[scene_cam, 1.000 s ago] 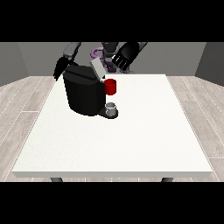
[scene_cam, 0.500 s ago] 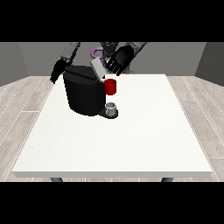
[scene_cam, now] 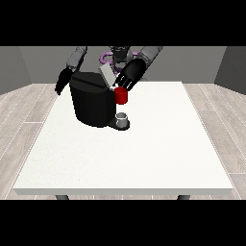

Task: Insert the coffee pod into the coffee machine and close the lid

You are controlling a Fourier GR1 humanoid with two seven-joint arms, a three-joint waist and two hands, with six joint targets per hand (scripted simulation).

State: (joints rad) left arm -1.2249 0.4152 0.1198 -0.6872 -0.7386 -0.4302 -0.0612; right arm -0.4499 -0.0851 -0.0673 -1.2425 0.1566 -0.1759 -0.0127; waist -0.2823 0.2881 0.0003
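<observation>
A black coffee machine (scene_cam: 91,103) stands on the white table (scene_cam: 144,153) at the back left, with a small grey cup (scene_cam: 123,119) on its base. Its grey lid (scene_cam: 106,74) is tilted up at the top. The hand at the view's right (scene_cam: 129,76) is just right of the lid, over the red coffee pod, fingers pointing down towards the machine's top and touching the lid area. The hand at the view's left (scene_cam: 63,80) hangs beside the machine's left rear corner. The red coffee pod is by the lid.
The robot's torso (scene_cam: 117,55) rises behind the machine at the table's far edge. Wooden floor surrounds the table.
The hand at the view's right has moved down and left to just above the red coffee pod. The lid looks unchanged; the other hand has moved slightly down and left.
</observation>
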